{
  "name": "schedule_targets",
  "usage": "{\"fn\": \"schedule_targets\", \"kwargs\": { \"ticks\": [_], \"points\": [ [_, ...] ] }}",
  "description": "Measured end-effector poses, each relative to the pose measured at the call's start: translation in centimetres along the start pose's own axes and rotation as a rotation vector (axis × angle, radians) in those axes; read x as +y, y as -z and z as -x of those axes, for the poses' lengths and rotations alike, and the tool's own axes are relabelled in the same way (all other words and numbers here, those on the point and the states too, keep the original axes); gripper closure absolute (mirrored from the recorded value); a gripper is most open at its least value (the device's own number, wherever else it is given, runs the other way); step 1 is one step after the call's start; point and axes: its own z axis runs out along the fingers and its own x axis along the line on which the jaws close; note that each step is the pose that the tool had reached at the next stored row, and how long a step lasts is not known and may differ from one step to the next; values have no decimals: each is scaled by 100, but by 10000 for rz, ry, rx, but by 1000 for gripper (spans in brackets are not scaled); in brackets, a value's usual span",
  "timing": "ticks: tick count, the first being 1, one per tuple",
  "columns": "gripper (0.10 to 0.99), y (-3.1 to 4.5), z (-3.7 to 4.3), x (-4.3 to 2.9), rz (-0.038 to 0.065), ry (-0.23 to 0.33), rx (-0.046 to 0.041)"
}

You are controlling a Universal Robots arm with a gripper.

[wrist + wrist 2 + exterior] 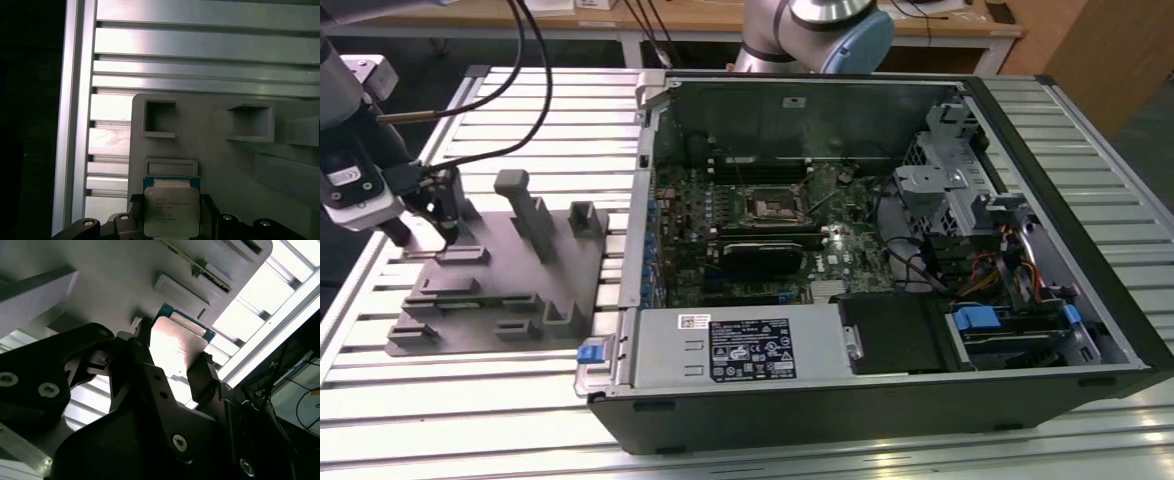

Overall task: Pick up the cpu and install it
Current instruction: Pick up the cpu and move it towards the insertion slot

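The cpu carried several lines of small dark print on its silvery lid, and a green rim showed along one edge. The silver box inside the computer case bore a white label with dark print.

In the exterior view, the gripper stood over the part of the grey fixture toward the exterior view's left. It was well apart from the case and from the dark socket on the board. Bare slatted table lay around the fixture.

In both wrist views, the jaws were clamped against two opposite edges of the cpu, with one finger on each side. The cpu sat just beside a shallow rectangular recess of the fixture. Whether it touched the fixture surface could not be told.
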Motion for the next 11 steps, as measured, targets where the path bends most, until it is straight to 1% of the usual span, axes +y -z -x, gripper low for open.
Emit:
{"fn": "schedule_targets", "kwargs": {
  "ticks": [6,11],
  "points": [
    [545,52,0,2,0,0,-1],
    [545,71,0,2,0,0,-1]
  ]
}}
